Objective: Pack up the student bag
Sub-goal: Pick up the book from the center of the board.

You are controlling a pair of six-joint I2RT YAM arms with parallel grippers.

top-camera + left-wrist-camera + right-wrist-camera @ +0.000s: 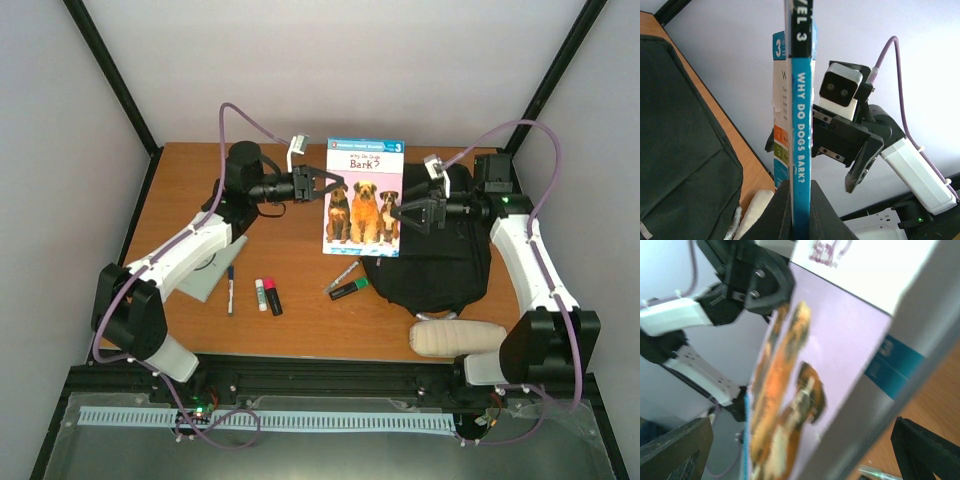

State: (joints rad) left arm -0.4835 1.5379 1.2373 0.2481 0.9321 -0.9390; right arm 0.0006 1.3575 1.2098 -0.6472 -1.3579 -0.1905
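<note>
At the spine edge of the book, your left gripper is clamped tight. The left wrist view shows the blue spine, lettered "Why Do Dogs Bark?", pinched between the two black fingers.

- Your right gripper is at the opposite edge, jaws spread wide. From the right wrist view, one finger sits at each side with the cover running between them. You cannot tell whether either pad touches the book.
- The book is lifted above the tabletop, and its cover with three dogs faces the overhead camera. Only the left arm grips it.
- The student bag lies flat on the right half of the wooden table, under and just in front of the right gripper. The book's lower right corner overlaps the bag's left edge in the overhead view.
- A cream rolled pouch lies just beside the bag's near edge, by the right arm's base.
- Between the bag and table centre are a green-and-black marker and a silver pen, close together.
- Further left are a black marker with a red cap, a white stick and a dark pen.
- A pale grey flat piece lies partly under the left arm.
</note>
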